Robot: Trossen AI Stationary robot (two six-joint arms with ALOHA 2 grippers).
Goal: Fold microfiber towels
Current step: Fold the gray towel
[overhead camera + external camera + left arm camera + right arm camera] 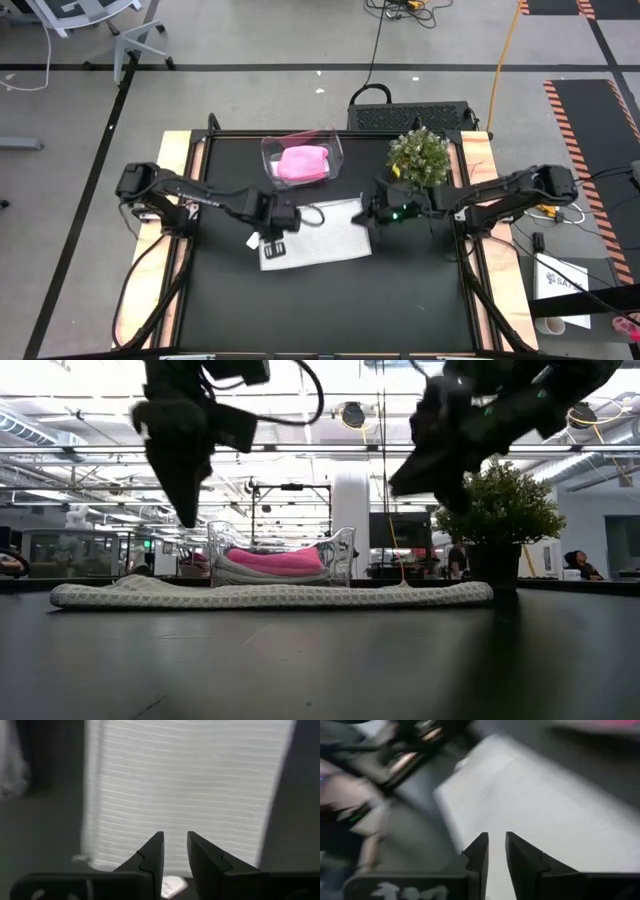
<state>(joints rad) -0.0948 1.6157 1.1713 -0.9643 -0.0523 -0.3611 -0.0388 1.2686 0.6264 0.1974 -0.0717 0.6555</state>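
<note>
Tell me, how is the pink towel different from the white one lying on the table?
The pink towel sits bunched inside the clear plastic bin, while the white towel lies spread flat on the black table. The pink towel is bright and plain-looking; the white towel shows fine ribbed lines in the left wrist view. Both end effectors hang over the white towel, none near the pink one. Both are soft cloths.

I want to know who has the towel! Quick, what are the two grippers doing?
Left gripper: jaws open a little, holding nothing, above the white towel.
Right gripper: jaws open a little, holding nothing, above the same towel.
</note>
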